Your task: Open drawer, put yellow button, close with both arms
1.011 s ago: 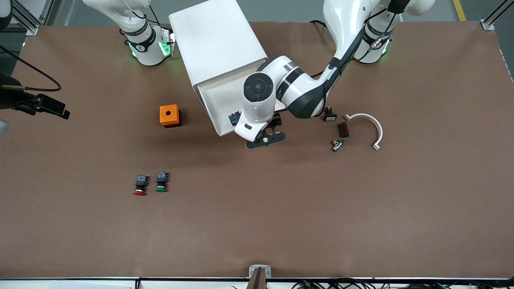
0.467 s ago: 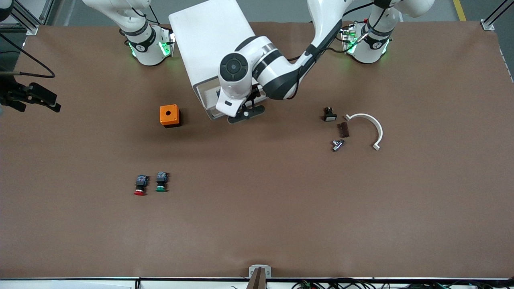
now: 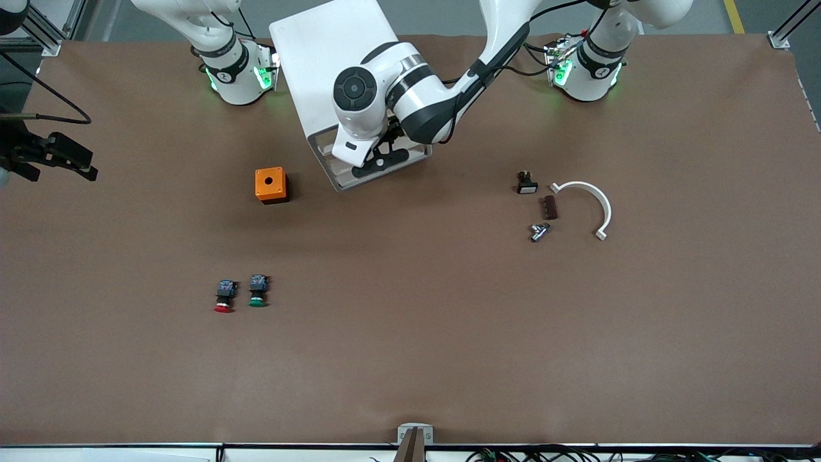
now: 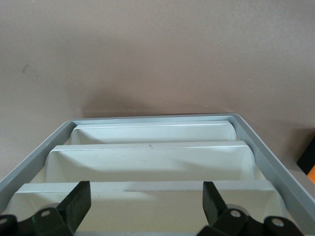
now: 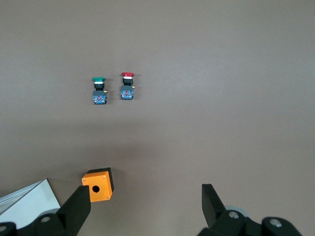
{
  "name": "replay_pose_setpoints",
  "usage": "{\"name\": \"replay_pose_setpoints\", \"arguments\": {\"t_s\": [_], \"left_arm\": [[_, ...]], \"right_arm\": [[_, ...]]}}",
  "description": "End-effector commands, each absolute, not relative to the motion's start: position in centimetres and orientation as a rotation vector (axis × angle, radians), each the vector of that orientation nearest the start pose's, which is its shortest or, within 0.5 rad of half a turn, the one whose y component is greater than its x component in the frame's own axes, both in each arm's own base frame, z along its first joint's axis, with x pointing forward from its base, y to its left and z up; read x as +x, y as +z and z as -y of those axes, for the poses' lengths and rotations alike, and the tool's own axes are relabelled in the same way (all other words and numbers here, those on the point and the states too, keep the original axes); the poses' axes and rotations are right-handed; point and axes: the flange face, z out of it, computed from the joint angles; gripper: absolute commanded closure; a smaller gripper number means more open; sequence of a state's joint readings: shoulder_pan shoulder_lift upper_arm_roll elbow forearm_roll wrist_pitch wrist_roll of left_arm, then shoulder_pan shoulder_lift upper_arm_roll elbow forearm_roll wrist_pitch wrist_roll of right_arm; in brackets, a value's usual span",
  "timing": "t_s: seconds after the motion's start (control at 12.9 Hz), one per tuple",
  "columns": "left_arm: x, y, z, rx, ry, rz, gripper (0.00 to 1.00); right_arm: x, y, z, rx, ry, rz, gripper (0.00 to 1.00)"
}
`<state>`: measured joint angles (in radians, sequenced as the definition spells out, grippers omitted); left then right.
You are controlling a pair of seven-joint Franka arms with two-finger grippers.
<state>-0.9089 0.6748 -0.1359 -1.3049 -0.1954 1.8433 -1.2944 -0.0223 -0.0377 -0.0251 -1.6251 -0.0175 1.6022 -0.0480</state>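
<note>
The white cabinet stands between the arms' bases. Its top drawer looks pushed almost flush with the front. My left gripper is at the cabinet's front, open and holding nothing. In the left wrist view the left gripper has its black fingers spread across the nearest white drawer rim, with lower drawer fronts below it. The yellow button is hidden. My right gripper is open and empty over the right arm's end of the table. The right wrist view shows the right gripper high above the table.
An orange box with a hole sits beside the cabinet. A red-capped switch and a green-capped switch lie nearer the front camera. A white curved part and small dark parts lie toward the left arm's end.
My left gripper has moved toward the cabinet and the open top drawer has slid in with it. The button in the drawer went out of sight. My right gripper shifted slightly.
</note>
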Motion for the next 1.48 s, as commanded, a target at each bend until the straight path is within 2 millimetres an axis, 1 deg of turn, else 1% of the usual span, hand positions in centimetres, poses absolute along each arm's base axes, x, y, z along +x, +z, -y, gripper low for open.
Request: {"name": "replay_pose_setpoints", "arguments": {"t_s": [0.0, 0.08, 0.16, 0.23, 0.31, 0.47, 0.54, 0.62, 0.7, 0.78, 0.86, 0.93, 1.01, 1.09, 1.17, 1.24, 1.4], "left_arm": [[33.9, 32.7, 62.6, -3.008, 0.538, 0.494, 0.00], [34.0, 32.8, 62.4, -2.997, 0.542, 0.492, 0.00], [34.7, 33.3, 61.9, -3.000, 0.535, 0.507, 0.00], [36.2, 33.5, 61.1, -3.002, 0.517, 0.534, 0.00], [38.7, 34.5, 59.5, -3.009, 0.500, 0.589, 0.00], [45.3, 36.8, 54.6, -3.018, 0.480, 0.753, 0.00], [49.2, 38.0, 51.0, -3.014, 0.431, 0.849, 0.00], [52.1, 39.6, 47.8, -3.010, 0.339, 0.907, 0.00], [54.7, 40.8, 44.5, -2.986, 0.220, 0.951, 0.00], [56.5, 41.8, 41.6, -2.947, 0.115, 0.967, 0.00], [58.2, 42.3, 38.2, -2.873, 0.054, 0.983, 0.00], [59.5, 43.5, 35.1, -2.823, 0.007, 1.008, 0.00], [60.3, 45.1, 32.4, -2.788, -0.009, 1.054, 0.00], [60.9, 46.4, 30.6, -2.779, -0.027, 1.091, 0.00], [61.6, 48.4, 28.2, -2.797, -0.049, 1.094, 0.00], [62.5, 50.1, 25.1, -2.820, -0.068, 1.072, 0.00], [63.1, 53.0, 21.2, -2.870, -0.103, 0.996, 0.00]], "right_arm": [[54.5, 62.5, 3.0, -3.178, -0.024, -0.004, 0.00], [54.5, 62.5, 3.0, -3.178, -0.024, -0.004, 0.00], [54.5, 62.5, 3.1, -3.178, -0.024, -0.009, 0.00], [54.4, 62.4, 3.2, -3.178, -0.019, -0.009, 0.00], [54.4, 62.5, 3.3, -3.178, -0.016, 0.003, 0.00], [54.4, 62.6, 3.2, -3.178, -0.021, 0.008, 0.00], [54.4, 62.8, 2.8, -3.178, -0.026, 0.008, 0.00], [54.4, 62.8, 2.7, -3.178, -0.027, 0.006, 0.00], [54.4, 62.9, 2.7, -3.174, -0.027, 0.013, 0.00], [54.4, 63.3, 2.6, -3.174, -0.039, 0.010, 0.00], [54.4, 63.5, 2.5, -3.174, -0.046, 0.015, 0.00], [54.5, 64.0, 2.3, -3.173, -0.063, 0.022, 0.00], [54.5, 64.2, 2.2, -3.173, -0.071, 0.022, 0.00], [54.5, 64.2, 2.2, -3.171, -0.071, 0.031, 0.00], [54.5, 64.2, 2.3, -3.170, -0.071, 0.031, 0.00], [54.5, 64.2, 2.4, -3.167, -0.071, 0.029, 0.00], [54.5, 64.2, 2.1, -3.168, -0.071, 0.034, 0.00]]}}
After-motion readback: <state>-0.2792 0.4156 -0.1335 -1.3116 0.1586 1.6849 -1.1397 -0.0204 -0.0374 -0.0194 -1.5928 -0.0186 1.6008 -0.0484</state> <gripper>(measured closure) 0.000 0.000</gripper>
